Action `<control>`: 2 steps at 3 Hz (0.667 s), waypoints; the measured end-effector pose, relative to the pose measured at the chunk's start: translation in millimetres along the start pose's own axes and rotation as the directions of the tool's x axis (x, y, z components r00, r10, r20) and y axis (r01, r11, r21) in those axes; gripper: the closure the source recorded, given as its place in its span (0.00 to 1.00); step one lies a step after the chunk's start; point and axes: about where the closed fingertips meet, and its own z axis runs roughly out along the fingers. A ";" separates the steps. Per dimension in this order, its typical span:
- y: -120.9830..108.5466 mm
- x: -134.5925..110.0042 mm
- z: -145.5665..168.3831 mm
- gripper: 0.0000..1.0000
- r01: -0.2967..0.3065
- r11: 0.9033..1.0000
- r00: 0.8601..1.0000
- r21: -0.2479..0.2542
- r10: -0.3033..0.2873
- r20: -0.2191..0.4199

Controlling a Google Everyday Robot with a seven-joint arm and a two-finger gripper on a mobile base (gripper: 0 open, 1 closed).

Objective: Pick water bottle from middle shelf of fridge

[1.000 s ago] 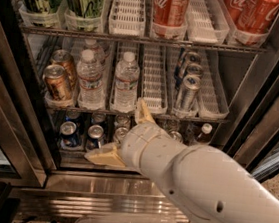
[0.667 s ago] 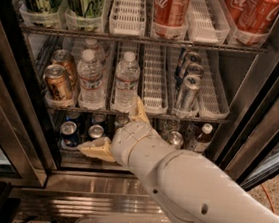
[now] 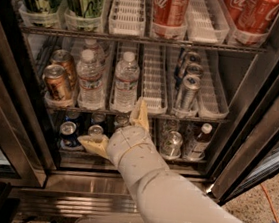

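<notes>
Claw: the claw (image 3: 111, 123) is spread wide and grips nothing. It sits in front of the lower rack, just under the front edge of the middle shelf (image 3: 189, 118). Its upper finger (image 3: 140, 114) points up with the tip at the shelf's lip, and its other finger points left.
Arm: the white arm (image 3: 169, 202) reaches the claw from below and to the right.
Water bottle: the water bottle (image 3: 126, 82) stands upright just above the claw, a little left of the upper finger. It is in a white lane tray at the front of the middle shelf, and the claw is not touching it.
Other bottles: a second bottle (image 3: 90, 80) stands above and left of the claw, with a third bottle (image 3: 94, 48) behind it.
Fridge: the fridge (image 3: 255, 91) frames the racks, and its steel base lies below the claw.
Copper cans: the copper cans (image 3: 57, 81) are up and further left.
Silver cans: the slim silver cans (image 3: 187, 91) are up and right.
Cola cans: the red cola cans (image 3: 169, 6) are on the rack high above.
Blue cans: the blue cans (image 3: 68, 131) are just left of the claw, behind the left-pointing finger.
Brown bottle: the brown-liquid bottle (image 3: 199, 140) stands to the right.
</notes>
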 end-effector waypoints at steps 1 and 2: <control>-35.6 3.9 -2.3 0.00 0.013 0.988 1.000 0.156 -0.014 0.006; -70.0 6.5 -12.0 0.00 0.001 0.962 1.000 0.274 -0.007 0.021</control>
